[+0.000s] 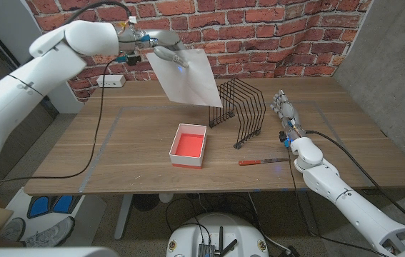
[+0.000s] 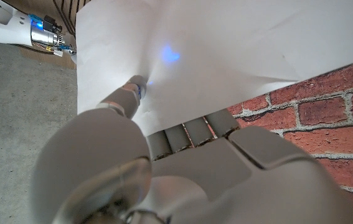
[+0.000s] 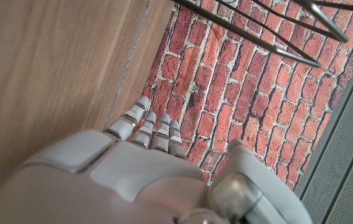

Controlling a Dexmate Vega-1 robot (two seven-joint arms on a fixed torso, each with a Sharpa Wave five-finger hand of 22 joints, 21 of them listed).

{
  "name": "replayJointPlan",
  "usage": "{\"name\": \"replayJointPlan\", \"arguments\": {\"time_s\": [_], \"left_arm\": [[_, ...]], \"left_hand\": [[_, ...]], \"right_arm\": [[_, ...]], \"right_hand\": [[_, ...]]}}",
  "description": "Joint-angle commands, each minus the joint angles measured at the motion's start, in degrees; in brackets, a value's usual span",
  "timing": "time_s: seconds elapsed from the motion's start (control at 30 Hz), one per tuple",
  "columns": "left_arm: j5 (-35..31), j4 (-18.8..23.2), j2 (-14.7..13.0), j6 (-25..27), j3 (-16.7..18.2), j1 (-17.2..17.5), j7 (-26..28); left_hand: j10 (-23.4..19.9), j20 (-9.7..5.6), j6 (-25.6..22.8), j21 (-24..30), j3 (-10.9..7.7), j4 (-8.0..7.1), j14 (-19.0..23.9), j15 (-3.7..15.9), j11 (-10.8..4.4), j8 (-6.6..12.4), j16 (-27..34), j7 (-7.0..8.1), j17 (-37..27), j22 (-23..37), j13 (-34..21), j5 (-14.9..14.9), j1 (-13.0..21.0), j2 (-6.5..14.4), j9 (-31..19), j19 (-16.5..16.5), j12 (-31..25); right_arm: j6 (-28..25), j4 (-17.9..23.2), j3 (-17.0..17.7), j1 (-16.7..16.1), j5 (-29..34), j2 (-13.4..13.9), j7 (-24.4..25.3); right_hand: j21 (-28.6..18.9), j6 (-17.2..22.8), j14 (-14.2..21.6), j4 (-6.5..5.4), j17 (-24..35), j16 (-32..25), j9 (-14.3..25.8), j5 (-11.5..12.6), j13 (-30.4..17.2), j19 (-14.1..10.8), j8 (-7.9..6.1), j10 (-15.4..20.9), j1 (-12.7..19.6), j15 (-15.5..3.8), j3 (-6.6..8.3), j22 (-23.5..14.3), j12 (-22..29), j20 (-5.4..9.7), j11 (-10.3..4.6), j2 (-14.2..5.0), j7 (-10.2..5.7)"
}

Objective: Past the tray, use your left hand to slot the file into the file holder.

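**File held in the air above the holder's far-left side**

The head view gives the whole layout: the left hand (image 1: pixel 165 51) holds the white file (image 1: pixel 186 77) up in the air over the far part of the table (image 1: pixel 116 150), past the red-lined tray (image 1: pixel 189 145) and just left of the black wire file holder (image 1: pixel 239 113). The file's lowest corner hangs close to the holder's left wires; whether it touches them cannot be told. A red-handled tool (image 1: pixel 263 162) lies on the table in front of the holder.

The left wrist view shows the grip itself, which the head view leaves too small: the thumb (image 2: pixel 126 96) presses on the near face of the file (image 2: pixel 226 50), while the other fingers (image 2: pixel 192 132) curl under its edge, so the sheet is clamped between them. A blue glow shows through the paper. The right arm shows in that view's corner.

The file is tilted like a diamond, the middle of its top edge in the hand, one corner down and right toward the holder, its long axis running along that slope.

The right hand (image 1: pixel 286 114) stands on its edge beside the holder's right side, fingers straight and together, holding nothing. The right wrist view shows those fingers (image 3: pixel 151 127) extended beside the table, with holder wires (image 3: pixel 251 28) against the brick wall (image 3: pixel 238 118).
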State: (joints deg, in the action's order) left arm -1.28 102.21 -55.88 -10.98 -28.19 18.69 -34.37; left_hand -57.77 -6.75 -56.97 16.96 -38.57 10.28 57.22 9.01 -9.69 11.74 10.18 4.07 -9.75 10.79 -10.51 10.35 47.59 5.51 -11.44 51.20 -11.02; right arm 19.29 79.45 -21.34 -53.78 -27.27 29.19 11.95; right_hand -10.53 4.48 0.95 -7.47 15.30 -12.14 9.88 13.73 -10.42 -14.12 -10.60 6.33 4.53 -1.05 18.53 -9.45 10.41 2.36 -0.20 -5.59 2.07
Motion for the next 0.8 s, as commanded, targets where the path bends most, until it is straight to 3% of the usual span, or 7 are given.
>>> {"name": "replayJointPlan", "arguments": {"time_s": [0.03, 0.8], "left_arm": [[3.3, -3.35, 2.36, -2.68, -0.4, -3.51, -4.52], [2.94, -9.53, 7.15, -8.41, -3.86, -11.65, -10.39]], "left_hand": [[-0.82, -3.74, -0.11, 0.34, 0.26, -0.06, 0.37, 4.38, -0.2, 0.19, 0.22, 0.17, -0.12, 0.29, -0.31, -0.34, 0.19, 0.23, -0.15, 0.06, -0.18], [-0.48, -3.59, 0.07, 0.39, 0.27, -0.09, 0.24, 4.38, -0.03, 0.1, 0.09, 0.26, -0.07, 0.27, -0.3, -0.3, 0.19, 0.31, -0.12, -0.2, 0.01]], "right_arm": [[-0.24, -0.01, -0.16, 0.25, -0.02, -0.06, -0.19], [0.75, -0.18, 0.06, -0.36, 0.25, -0.37, 0.49]], "right_hand": [[-0.23, 0.53, 0.28, 0.16, 0.08, -0.34, 0.11, -0.13, -0.17, -0.62, -0.18, 0.52, -0.57, -0.12, 0.49, -0.1, 0.52, 0.07, -0.01, -2.1, 0.01], [-0.24, 0.63, 0.28, 0.19, 0.1, -0.38, 0.11, -0.17, -0.17, -0.68, -0.17, 0.52, -0.65, -0.09, 0.67, -0.11, 0.51, 0.02, -0.01, -2.06, -0.08]]}}
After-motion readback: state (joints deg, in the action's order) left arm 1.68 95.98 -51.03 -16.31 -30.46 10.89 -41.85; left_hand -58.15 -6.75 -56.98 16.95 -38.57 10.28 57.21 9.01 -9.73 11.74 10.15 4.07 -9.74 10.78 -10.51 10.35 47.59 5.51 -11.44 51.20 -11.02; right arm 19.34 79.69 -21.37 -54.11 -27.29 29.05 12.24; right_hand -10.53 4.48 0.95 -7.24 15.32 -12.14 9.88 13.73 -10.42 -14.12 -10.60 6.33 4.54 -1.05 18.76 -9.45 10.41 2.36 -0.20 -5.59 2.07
